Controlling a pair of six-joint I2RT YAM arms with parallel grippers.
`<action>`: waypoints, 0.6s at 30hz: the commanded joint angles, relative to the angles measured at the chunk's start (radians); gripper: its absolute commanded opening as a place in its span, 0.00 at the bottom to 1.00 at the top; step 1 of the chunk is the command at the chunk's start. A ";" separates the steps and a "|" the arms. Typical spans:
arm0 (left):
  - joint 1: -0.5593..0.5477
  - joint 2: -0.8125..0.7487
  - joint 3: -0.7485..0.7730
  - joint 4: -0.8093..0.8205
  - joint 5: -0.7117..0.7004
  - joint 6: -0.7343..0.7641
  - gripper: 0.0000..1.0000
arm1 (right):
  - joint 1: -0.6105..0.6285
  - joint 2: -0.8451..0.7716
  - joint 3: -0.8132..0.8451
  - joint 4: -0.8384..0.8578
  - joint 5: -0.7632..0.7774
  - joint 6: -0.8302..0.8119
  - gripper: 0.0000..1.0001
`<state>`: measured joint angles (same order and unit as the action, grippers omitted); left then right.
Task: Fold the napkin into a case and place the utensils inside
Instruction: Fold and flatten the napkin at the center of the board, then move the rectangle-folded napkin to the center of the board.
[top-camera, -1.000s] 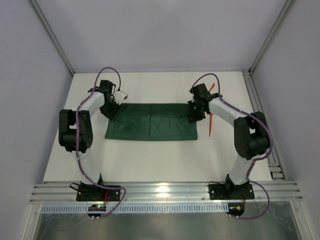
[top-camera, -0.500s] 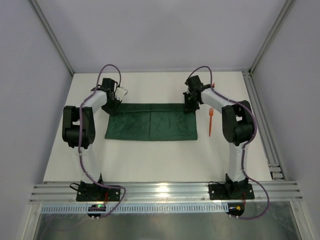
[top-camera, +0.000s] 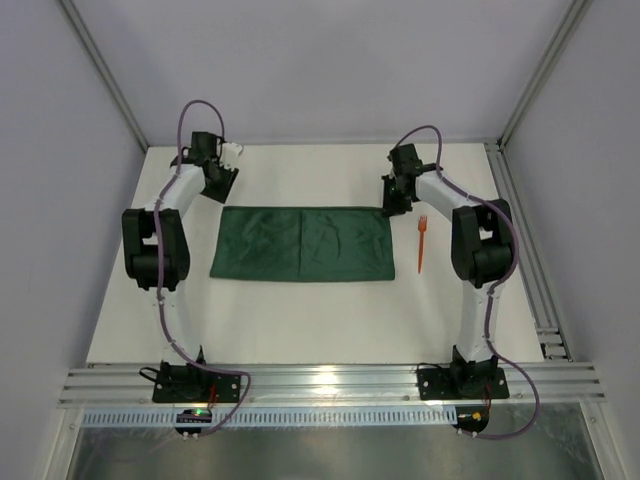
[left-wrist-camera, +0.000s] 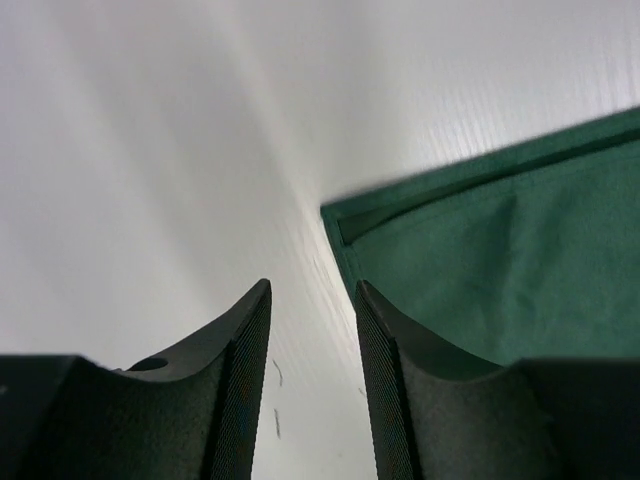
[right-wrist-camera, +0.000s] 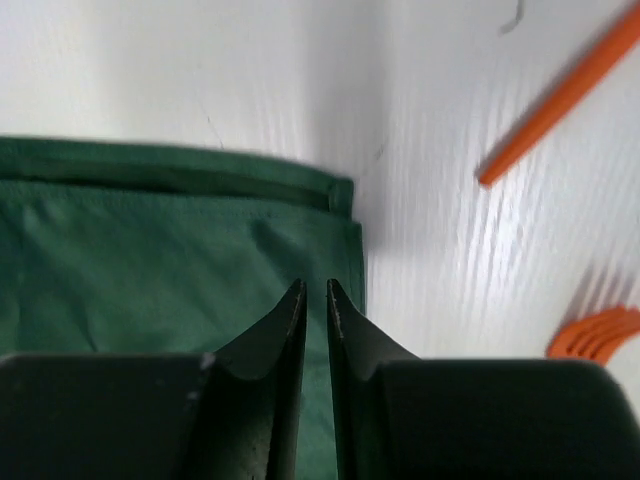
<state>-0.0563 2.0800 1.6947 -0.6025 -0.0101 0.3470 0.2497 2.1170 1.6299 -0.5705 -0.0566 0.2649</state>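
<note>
The folded napkin (top-camera: 303, 243) lies mid-table. The left pincer (left-wrist-camera: 310, 335) is released near its far-left corner; the right pincer (right-wrist-camera: 313, 310) is nearly clenched, empty, beside the orange fork (top-camera: 421, 243).

The dark green folded cloth napkin (top-camera: 304, 243) lies flat on the white table (top-camera: 300, 320), about midway between its left and right edges and somewhat toward the far side. Just right of the napkin's right edge lies the thin orange plastic fork (top-camera: 421, 243), apart from the cloth. The left gripper (top-camera: 222, 180) stands beyond the napkin's far left corner; the right gripper (top-camera: 392, 205) stands at its far right corner. In the right wrist view, a second thin orange plastic piece (right-wrist-camera: 560, 97) lies beyond that corner.
</note>
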 joint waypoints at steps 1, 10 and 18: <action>0.042 -0.099 -0.053 -0.137 0.110 -0.079 0.42 | 0.008 -0.199 -0.105 0.007 0.015 -0.001 0.18; 0.044 -0.316 -0.391 -0.232 0.154 -0.037 0.61 | 0.046 -0.492 -0.551 0.073 -0.015 0.089 0.55; 0.085 -0.314 -0.487 -0.195 0.159 -0.063 0.61 | 0.092 -0.565 -0.746 0.139 -0.064 0.146 0.55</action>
<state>0.0017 1.7741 1.2102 -0.8131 0.1211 0.2981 0.3405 1.6112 0.9180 -0.4980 -0.0887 0.3691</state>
